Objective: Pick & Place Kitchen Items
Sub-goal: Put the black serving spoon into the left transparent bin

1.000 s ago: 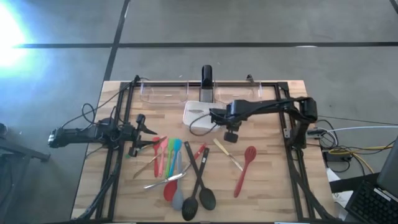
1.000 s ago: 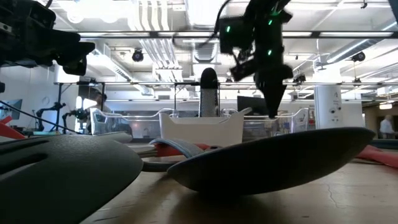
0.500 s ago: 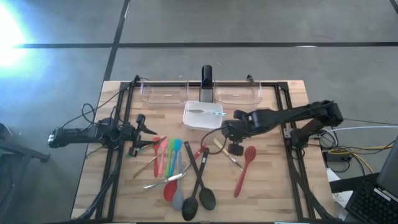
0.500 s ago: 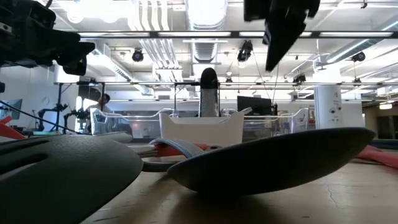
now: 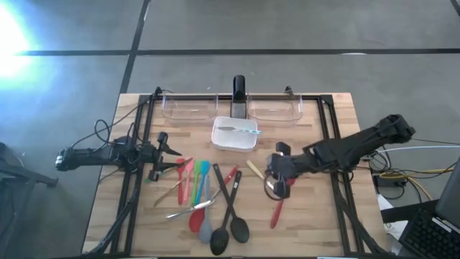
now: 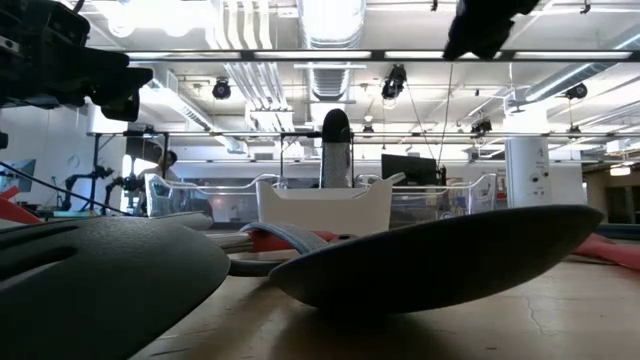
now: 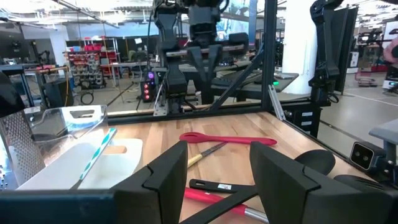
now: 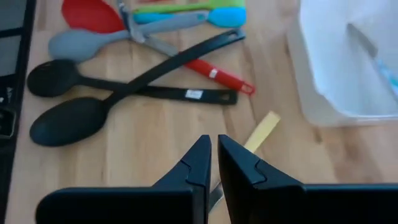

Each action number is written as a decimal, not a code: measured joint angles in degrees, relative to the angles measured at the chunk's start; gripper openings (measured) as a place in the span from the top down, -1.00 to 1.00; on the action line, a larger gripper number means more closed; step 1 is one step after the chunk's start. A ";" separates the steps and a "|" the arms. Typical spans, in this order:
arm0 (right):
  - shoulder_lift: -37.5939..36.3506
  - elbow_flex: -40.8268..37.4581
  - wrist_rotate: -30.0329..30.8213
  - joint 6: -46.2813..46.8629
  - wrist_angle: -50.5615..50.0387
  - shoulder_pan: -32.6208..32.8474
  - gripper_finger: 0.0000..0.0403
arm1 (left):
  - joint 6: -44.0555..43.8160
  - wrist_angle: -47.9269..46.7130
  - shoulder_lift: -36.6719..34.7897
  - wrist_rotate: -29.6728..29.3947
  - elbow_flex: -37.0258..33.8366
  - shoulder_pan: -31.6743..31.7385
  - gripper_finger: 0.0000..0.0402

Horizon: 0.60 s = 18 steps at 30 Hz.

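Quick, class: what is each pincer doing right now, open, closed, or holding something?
Left pincer: open, empty, at the table's left edge.
Right pincer: closed, holding nothing, above the wooden-handled utensil.

Two black spoons (image 5: 231, 216) are lying crossed at the table's near middle, bowls toward the front edge, with a grey spoon (image 5: 205, 229) and a red spoon (image 5: 195, 218) just beside them and a metal utensil (image 5: 188, 210) lying across that pair. Red, green and blue silicone spoons (image 5: 192, 177) are resting side by side to the left, a red-handled utensil (image 5: 231, 176) just right of them. A wooden-handled piece (image 5: 256, 171) and a red spoon (image 5: 277, 213) are lying to the right, and a blue-handled utensil (image 5: 241, 129) is sitting in the white dish.
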 joint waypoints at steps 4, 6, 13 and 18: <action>-1.50 -2.78 -0.13 6.41 -0.32 1.79 0.87 | 0.00 -0.01 0.00 0.00 -0.01 -0.01 0.11; -1.89 -3.93 -0.45 9.30 -0.24 3.08 0.87 | 0.00 -0.01 0.01 -0.01 0.00 0.00 0.11; -1.82 -6.25 -3.01 16.46 -0.87 6.16 0.87 | -0.01 -0.01 0.01 -0.02 0.00 -0.01 0.11; -1.80 -7.33 -4.40 17.09 -0.70 6.13 0.75 | 0.00 -0.01 0.00 0.00 0.01 -0.01 0.11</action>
